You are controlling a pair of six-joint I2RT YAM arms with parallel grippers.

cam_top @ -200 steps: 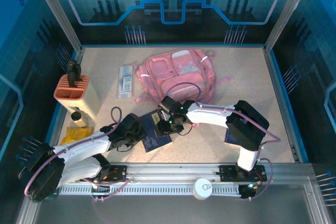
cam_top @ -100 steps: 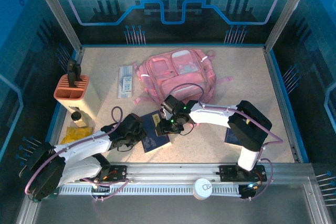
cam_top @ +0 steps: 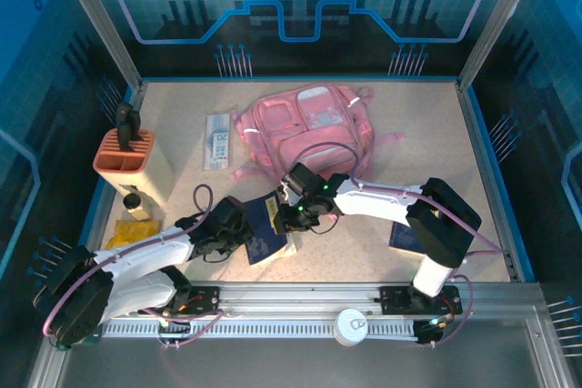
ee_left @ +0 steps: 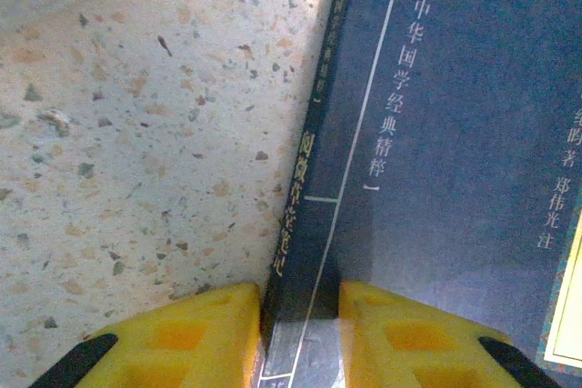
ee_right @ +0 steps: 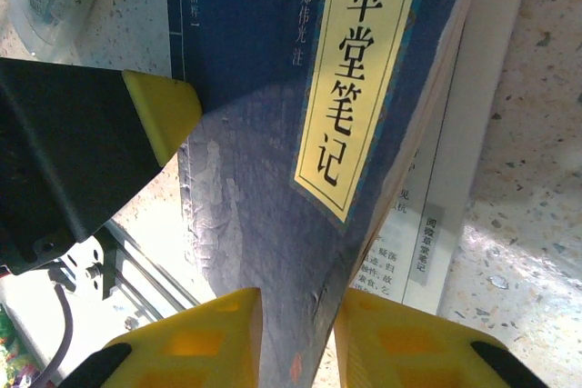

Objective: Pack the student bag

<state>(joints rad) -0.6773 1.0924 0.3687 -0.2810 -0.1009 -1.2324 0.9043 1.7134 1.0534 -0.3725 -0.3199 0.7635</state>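
The pink student bag lies at the back middle of the table. In front of it lies a dark blue book with a yellow title label. My left gripper is shut on the book's spine, with a yellow finger on each side of it. My right gripper is closing on the opposite edge of the front cover. The cover is raised off the printed pages. The left gripper's yellow fingertip is at the book's far edge in the right wrist view.
A salmon pen holder stands at the left, with a small bottle and a yellow packet in front of it. A white-blue strip lies left of the bag. Another dark book lies under the right arm.
The right gripper's jaws are closing on the book's cover and its free edge has come up. The right arm's elbow has swung slightly right. The left gripper has stayed put.
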